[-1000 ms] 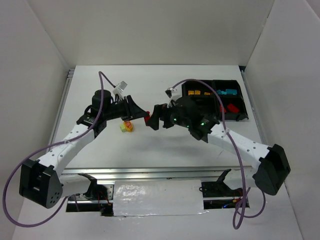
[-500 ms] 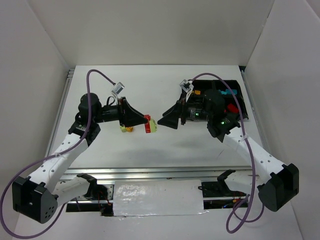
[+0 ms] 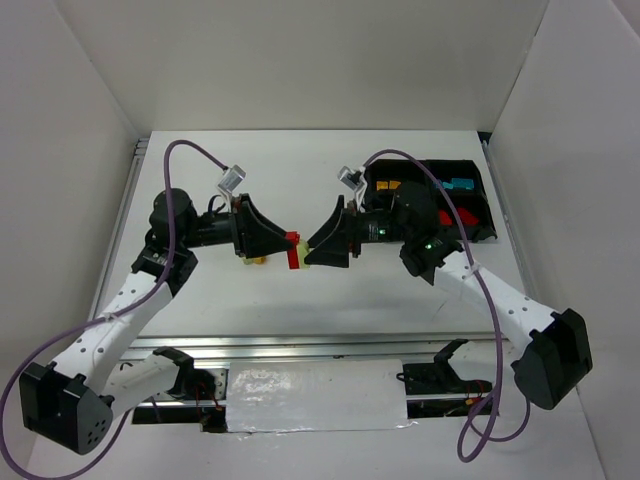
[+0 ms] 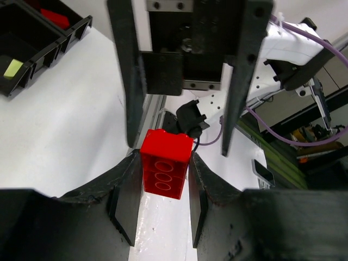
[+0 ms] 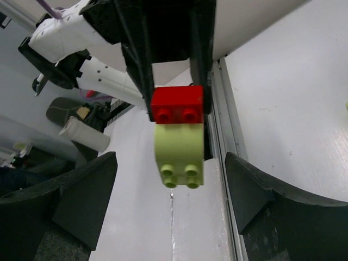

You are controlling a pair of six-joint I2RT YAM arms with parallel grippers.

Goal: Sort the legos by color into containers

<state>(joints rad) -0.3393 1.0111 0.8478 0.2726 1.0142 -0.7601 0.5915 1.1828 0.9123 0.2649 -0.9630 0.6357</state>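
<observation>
My left gripper (image 3: pixel 289 248) is shut on a red brick (image 3: pixel 293 252) and holds it above the table. In the left wrist view the red brick (image 4: pixel 166 169) sits clamped between my left gripper's (image 4: pixel 165 161) jaws. A pale yellow-green brick (image 5: pixel 179 155) is stuck to the red brick (image 5: pixel 178 103). My right gripper (image 5: pixel 169 160) is open, its jaws wide on either side of the yellow-green brick without touching it. In the top view my right gripper (image 3: pixel 313 250) faces the left one and partly hides that brick. The black four-compartment tray (image 3: pixel 487 215) lies at the back right.
The tray holds orange bricks (image 3: pixel 392 186), teal bricks (image 3: pixel 458 185) and red bricks (image 3: pixel 447 216). In the left wrist view the tray (image 4: pixel 65 38) shows a red and a yellow-green brick. Orange-yellow bricks (image 3: pixel 257 259) lie on the table under my left gripper.
My left gripper lifted the red and yellow-green pair higher above the table. My right gripper swung left, and its open jaws now stand around the yellow-green brick.
</observation>
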